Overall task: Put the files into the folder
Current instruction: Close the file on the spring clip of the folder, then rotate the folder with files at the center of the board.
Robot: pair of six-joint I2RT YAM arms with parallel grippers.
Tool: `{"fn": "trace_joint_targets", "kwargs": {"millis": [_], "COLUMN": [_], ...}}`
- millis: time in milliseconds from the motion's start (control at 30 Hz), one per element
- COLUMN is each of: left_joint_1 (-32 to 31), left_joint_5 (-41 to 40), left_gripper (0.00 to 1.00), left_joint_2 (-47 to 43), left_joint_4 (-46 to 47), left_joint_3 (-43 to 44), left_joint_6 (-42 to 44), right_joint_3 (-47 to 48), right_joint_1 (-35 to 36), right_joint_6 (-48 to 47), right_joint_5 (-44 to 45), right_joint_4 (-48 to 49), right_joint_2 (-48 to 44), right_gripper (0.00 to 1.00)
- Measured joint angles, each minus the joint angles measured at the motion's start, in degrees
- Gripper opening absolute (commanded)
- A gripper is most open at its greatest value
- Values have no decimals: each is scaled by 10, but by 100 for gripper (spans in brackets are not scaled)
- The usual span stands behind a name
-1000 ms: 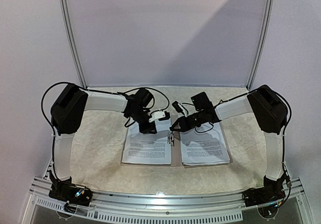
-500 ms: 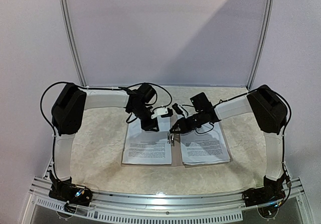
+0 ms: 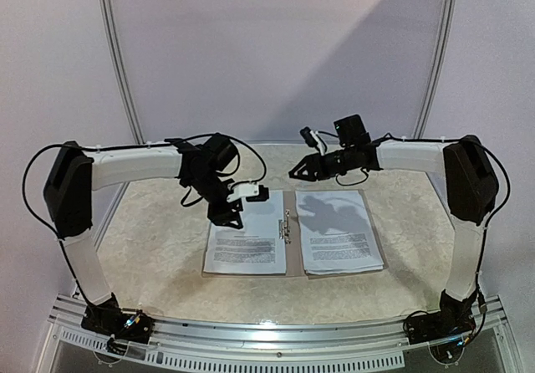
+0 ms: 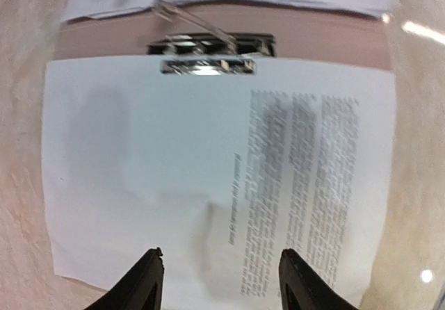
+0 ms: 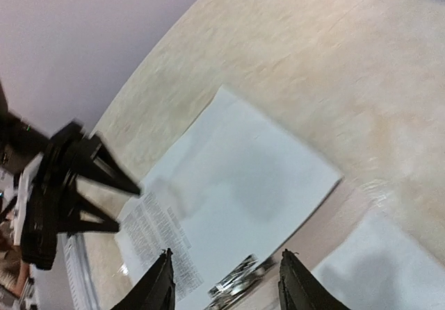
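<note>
Landmark: the metal clip (image 3: 286, 222) on the spine of the open folder (image 4: 327, 40); every place below is given from it.

Files: two sets of printed sheets lie flat on the folder's halves. The left stack (image 3: 247, 243) is just left of the clip and the right stack (image 3: 338, 235) just right of it. A bare tan strip of spine runs between them.

Left gripper (image 4: 221, 253): hovers above the left stack, left of the clip. Its fingers are spread and grasp nothing, with only paper showing between them.

Right gripper (image 5: 227, 252): hangs in the air beyond the clip and slightly right of it. It is released and empty, pointing toward the left arm.

Step in hand: the sheets look placed, and both arms stand clear of the paper.

Next move: probably fixing the sheets under the clip or folding one half over. Either needs a low approach to a thin edge without dragging the floppy sheets.

Edges: the stacks nearly cover the folder, so little cardboard border shows for a pinch. Their corners away from the clip look the easiest to reach.

Open room: bare table (image 3: 167, 247) lies well left and right of the clip. The aluminium rail (image 3: 276, 339) bounds the near side.
</note>
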Motion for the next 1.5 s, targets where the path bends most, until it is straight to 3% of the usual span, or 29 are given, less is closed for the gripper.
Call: {"fn": "trace_joint_targets", "kwargs": {"millis": [100,333,500,600,933,1167,1500], "left_joint_1": [0,0,0,0,0,6,87], "left_joint_5": [6,-11,-27,-30,-47,-104,-212], "left_gripper": [67,72,73,74,78,78,78], "left_joint_2": [-48,-122,-155,-163,-176,-182,-180], "left_joint_4": [-19,-52,-41,-23,76,132,210], "left_joint_3": [-64,-234,-290,-315,-354,-360,-360], "left_joint_6": [15,18,4,-4,-28,-45,-45], "right_joint_3": [37,199,261,265,134,42,-108], "right_joint_1": [-39,-115,-127,-127,-122,-121,-105], "right_joint_6": [1,-5,-16,-29,-73,-85,-73], "right_joint_5": [56,140,173,170,185,190,173], "right_joint_4": [-9,-63,-124,-142,-212,-252,-289], "right_joint_2": [3,137,247,257,159,91,-15], "right_gripper": [36,34,29,26,21,21,20]}}
